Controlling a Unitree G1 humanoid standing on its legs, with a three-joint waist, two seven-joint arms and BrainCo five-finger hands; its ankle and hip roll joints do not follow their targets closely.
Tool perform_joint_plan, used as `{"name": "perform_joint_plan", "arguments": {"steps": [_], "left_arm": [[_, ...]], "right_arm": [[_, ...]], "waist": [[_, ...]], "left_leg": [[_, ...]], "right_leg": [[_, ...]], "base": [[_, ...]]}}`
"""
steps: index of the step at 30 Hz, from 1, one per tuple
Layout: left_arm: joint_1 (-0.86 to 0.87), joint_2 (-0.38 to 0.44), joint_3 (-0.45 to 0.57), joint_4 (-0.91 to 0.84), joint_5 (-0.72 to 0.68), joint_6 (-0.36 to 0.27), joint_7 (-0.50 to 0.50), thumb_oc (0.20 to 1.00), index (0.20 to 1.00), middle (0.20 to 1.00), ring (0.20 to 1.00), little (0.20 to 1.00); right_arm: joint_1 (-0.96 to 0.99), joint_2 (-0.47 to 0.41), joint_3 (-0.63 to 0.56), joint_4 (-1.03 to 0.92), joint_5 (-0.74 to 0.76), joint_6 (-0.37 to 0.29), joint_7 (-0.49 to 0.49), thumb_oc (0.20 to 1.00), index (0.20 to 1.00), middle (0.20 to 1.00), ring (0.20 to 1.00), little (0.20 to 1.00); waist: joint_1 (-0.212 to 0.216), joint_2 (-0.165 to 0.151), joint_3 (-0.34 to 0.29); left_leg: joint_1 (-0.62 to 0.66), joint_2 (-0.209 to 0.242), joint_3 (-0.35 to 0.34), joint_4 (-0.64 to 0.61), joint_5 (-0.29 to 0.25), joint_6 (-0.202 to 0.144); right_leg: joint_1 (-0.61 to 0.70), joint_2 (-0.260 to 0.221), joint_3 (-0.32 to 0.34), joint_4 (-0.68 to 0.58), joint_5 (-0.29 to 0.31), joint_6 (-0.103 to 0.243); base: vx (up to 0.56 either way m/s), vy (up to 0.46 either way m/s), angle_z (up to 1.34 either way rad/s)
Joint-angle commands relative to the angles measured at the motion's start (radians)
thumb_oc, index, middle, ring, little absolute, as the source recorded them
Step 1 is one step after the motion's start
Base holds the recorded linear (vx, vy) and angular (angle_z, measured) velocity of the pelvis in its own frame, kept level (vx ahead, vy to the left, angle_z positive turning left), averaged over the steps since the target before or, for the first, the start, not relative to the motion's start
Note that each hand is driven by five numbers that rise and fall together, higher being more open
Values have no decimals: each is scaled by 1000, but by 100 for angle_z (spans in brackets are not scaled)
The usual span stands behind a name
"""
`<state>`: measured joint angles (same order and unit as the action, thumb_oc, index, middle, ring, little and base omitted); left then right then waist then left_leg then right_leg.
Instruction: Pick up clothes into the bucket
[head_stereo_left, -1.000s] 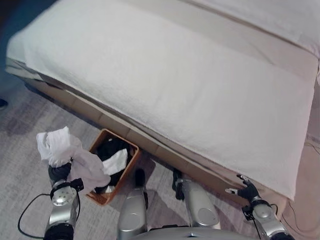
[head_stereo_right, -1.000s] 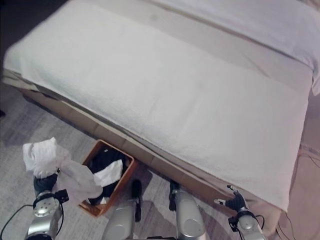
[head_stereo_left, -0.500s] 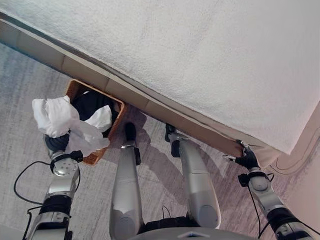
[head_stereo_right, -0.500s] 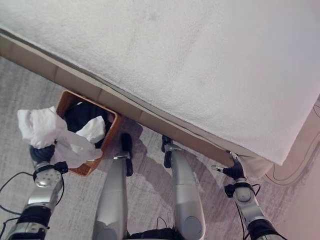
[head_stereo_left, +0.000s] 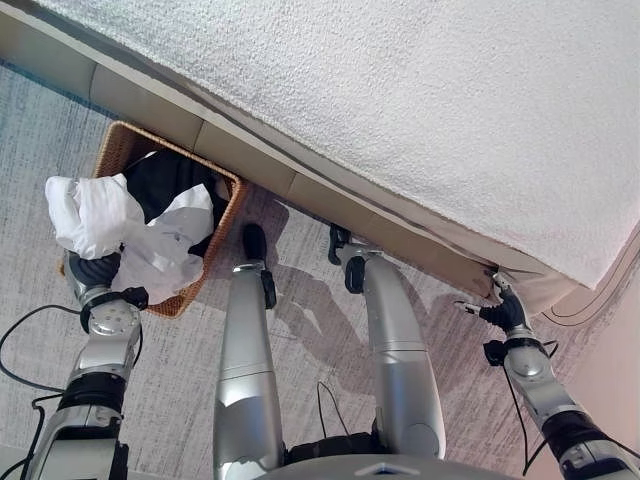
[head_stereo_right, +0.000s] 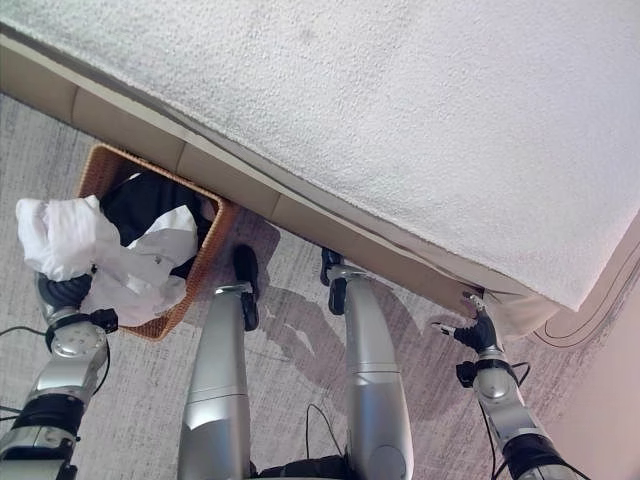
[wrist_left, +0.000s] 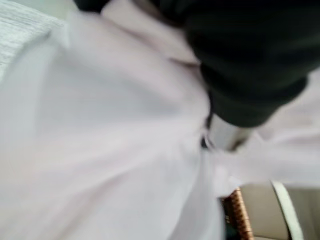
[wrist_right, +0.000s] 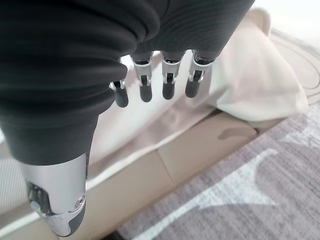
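A white cloth (head_stereo_left: 120, 228) hangs bunched from the left hand (head_stereo_left: 92, 270), draped over the near rim of the basket (head_stereo_left: 218, 250) — its fingers are buried in the folds, so I cannot tell their grip. Dark clothes (head_stereo_left: 170, 185) lie inside the basket, which sits against the bed (head_stereo_left: 420, 110). The right hand (wrist_right: 150, 85) hovers by the bed's corner, fingers straight and relaxed — clearest at the wrist.

A grey patterned carpet (head_stereo_left: 170, 360) covers the floor, and a woven basket (head_stereo_left: 222, 235) sits directly on it, pushed right up against the tan base of the bed (head_stereo_left: 250, 160). A white textured blanket (head_stereo_left: 430, 90) lies spread over the bed's top.
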<state>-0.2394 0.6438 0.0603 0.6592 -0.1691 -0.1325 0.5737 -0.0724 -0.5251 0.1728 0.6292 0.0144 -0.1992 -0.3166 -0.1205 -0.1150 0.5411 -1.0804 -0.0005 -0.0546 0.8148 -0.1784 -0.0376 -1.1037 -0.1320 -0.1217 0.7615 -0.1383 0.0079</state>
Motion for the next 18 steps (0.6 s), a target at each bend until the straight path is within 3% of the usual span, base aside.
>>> {"name": "perform_joint_plan", "arguments": {"steps": [1, 13, 18], "left_arm": [[43, 62, 35, 3, 20, 10, 13, 1000, 1000, 1000, 1000, 1000], [71, 56, 43, -12, 67, 30, -7, 1000, 1000, 1000, 1000, 1000], [113, 19, 28, -53, 38, 14, -71, 1000, 1000, 1000, 1000, 1000]], "right_arm": [[16, -28, 14, -21, 27, 1, -15, 1000, 1000, 1000, 1000, 1000], [-3, -33, 21, -17, 14, 5, 18, 1000, 1000, 1000, 1000, 1000], [-10, -29, 16, -16, 9, 18, 34, 1000, 1000, 1000, 1000, 1000]], "waist": [[4, -17, -21], [11, -4, -21], [23, 21, -21]], "left_leg": [[23, -12, -22, 23, -62, 35], [72, -18, -11, -18, -54, 35], [150, -22, -2, -84, -31, 33]], "right_leg": [[86, -28, 115, -32, -33, 86], [122, -34, 122, -57, -32, 86], [187, -40, 122, -100, -27, 87]], "base": [[0, 0, 0], [0, 9, 0], [-4, -4, -2]]}}
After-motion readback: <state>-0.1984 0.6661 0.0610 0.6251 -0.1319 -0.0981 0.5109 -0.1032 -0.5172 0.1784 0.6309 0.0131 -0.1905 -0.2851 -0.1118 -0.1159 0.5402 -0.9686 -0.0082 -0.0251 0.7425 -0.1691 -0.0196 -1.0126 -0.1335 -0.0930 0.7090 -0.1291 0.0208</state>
